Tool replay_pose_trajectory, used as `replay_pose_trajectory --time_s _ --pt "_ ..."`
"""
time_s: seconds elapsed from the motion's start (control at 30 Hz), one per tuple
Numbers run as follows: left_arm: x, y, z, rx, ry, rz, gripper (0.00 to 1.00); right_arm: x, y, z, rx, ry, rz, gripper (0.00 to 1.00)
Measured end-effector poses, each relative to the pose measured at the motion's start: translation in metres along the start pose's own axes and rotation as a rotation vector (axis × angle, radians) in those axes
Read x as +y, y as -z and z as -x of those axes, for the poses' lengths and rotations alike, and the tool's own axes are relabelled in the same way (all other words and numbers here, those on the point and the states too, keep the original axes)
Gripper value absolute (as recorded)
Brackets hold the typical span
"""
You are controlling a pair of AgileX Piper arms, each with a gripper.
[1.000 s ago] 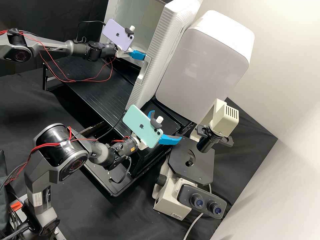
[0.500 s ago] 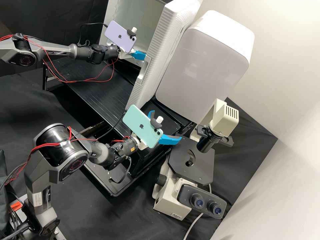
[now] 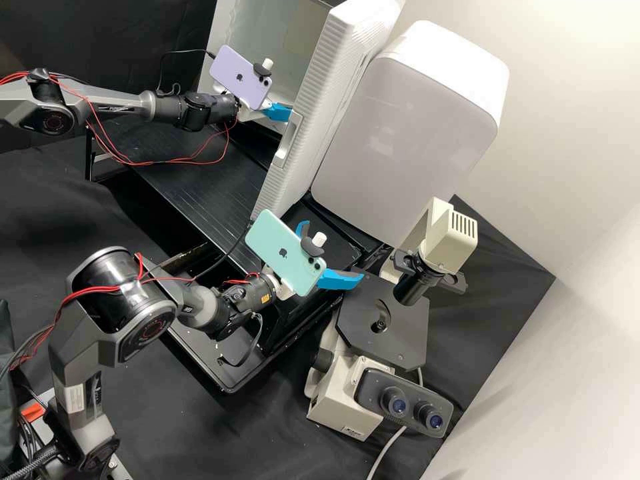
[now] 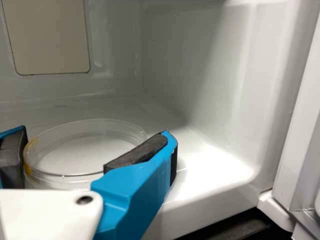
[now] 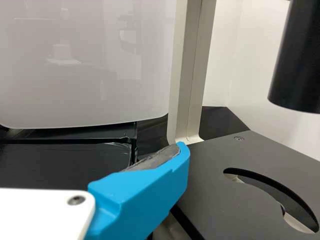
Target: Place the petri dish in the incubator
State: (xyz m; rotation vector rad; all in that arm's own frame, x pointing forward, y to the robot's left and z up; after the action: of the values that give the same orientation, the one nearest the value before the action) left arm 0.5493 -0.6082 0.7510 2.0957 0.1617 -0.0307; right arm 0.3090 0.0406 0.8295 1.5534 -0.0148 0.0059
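Note:
A clear round petri dish [image 4: 80, 152] sits low over the white floor of the open incubator [image 4: 210, 100]; I cannot tell whether it touches. My left gripper [image 4: 92, 145] is shut on it, one blue finger [image 4: 142, 170] on each side. In the high view this gripper [image 3: 277, 112] is at the incubator's [image 3: 257, 27] mouth, just past the ribbed open door [image 3: 327, 100]. My right gripper [image 3: 333, 257] is open and holds nothing, next to the microscope stage [image 3: 383, 323]. One of its fingers [image 5: 150, 185] lies by the black stage [image 5: 250, 190].
A microscope [image 3: 380, 393] with two eyepieces stands at the front right, its dark lamp tube [image 5: 297, 55] above the stage. A large white housing [image 3: 413, 127] rises behind it. A black ridged platform [image 3: 200, 180] runs under both arms. Red cables [image 3: 153, 157] hang from the left arm.
The left arm has pushed forward, carrying the petri dish a little deeper into the incubator. The right arm has not moved.

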Motion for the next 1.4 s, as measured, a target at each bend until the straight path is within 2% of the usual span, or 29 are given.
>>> replay_pose_trajectory --time_s 0.23,0.5,1.2,1.4 --pt "-0.004 0.001 0.0 0.003 0.008 -0.02 1.0 0.0 0.0 0.0 0.0 0.0 0.0 1.0" --pt "-0.005 0.002 0.004 -0.008 0.024 -0.023 1.0 0.0 0.0 0.0 0.0 0.0 0.0 1.0" --pt "0.002 0.003 0.014 -0.011 0.036 -0.022 1.0 0.0 0.0 0.0 0.0 0.0 0.0 1.0" --pt "0.009 0.0 0.013 -0.017 0.019 0.0 1.0 0.0 0.0 0.0 0.0 0.0 0.0 1.0"
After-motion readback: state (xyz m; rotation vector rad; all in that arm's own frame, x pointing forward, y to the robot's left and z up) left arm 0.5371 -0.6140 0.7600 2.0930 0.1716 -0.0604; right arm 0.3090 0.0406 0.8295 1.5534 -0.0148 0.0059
